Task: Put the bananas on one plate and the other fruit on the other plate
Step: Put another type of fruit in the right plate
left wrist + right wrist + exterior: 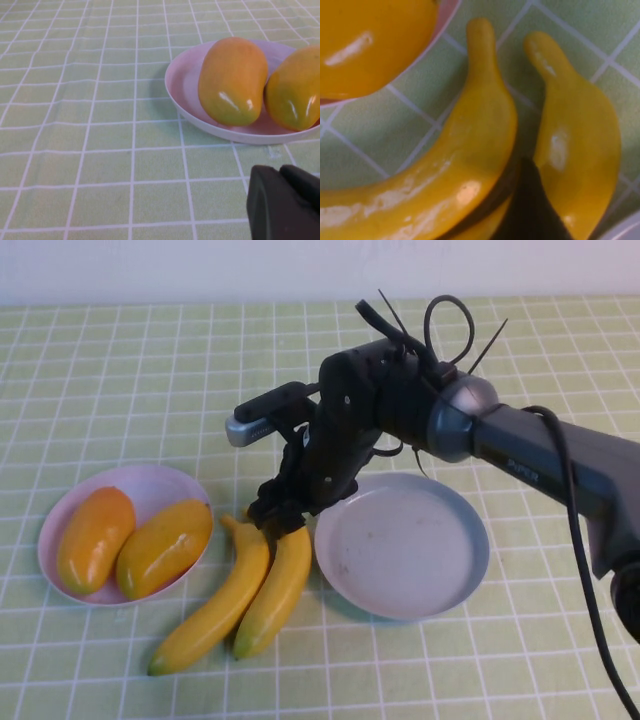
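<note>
The two bananas (245, 600) lie side by side on the tabletop (120, 370) between the pink plate (150, 485), which already carries both mango-like fruits (130, 540), and the empty grey-blue plate (405, 545) to their right; their long axes run from near-left to far-right. The right gripper (275, 515) hangs right over their far stem ends with its jaws spread apart, one finger down between the two bananas, holding nothing. The left gripper (285, 202), jaws together, sits on the near side of the pink plate, so the right arm is nearer.
</note>
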Tool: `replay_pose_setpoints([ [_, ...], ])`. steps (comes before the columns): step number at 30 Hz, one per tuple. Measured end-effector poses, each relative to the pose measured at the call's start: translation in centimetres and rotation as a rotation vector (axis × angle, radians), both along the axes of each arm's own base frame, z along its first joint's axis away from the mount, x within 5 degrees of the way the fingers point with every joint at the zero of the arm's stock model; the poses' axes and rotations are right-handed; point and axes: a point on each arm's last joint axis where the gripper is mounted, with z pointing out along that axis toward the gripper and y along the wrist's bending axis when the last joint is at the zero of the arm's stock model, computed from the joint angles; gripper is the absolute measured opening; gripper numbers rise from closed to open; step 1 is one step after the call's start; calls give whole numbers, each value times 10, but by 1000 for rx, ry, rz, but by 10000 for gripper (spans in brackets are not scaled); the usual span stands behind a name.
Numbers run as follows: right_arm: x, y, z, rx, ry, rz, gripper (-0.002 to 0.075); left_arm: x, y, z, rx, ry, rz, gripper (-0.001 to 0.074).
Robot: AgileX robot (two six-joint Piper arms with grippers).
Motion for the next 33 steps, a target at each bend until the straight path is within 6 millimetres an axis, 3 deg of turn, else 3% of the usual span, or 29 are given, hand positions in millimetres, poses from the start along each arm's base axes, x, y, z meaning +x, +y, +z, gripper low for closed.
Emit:
replay_pose_setpoints([
  [10,2,4,-22,-35,20,38,377,0,0,0,0,0,0,4],
  [14,2,4,-23,-33,17,39,316,0,0,0,0,0,0,4],
  [17,3,4,-23,-30,14,40,316,0,0,0,0,0,0,4],
  [20,4,6,-17,-23,9,38,316,0,0,0,0,0,0,4],
  [23,3,2,8,-28,-20,24,316,0,0,0,0,0,0,4],
  [28,8,-33,57,-103,-115,-78,316,0,0,0,0,0,0,4],
  [30,17,-55,64,-144,-113,-139,315,0,0,0,0,0,0,4],
  [33,28,-84,58,-207,-70,-206,315,0,0,0,0,0,0,4],
])
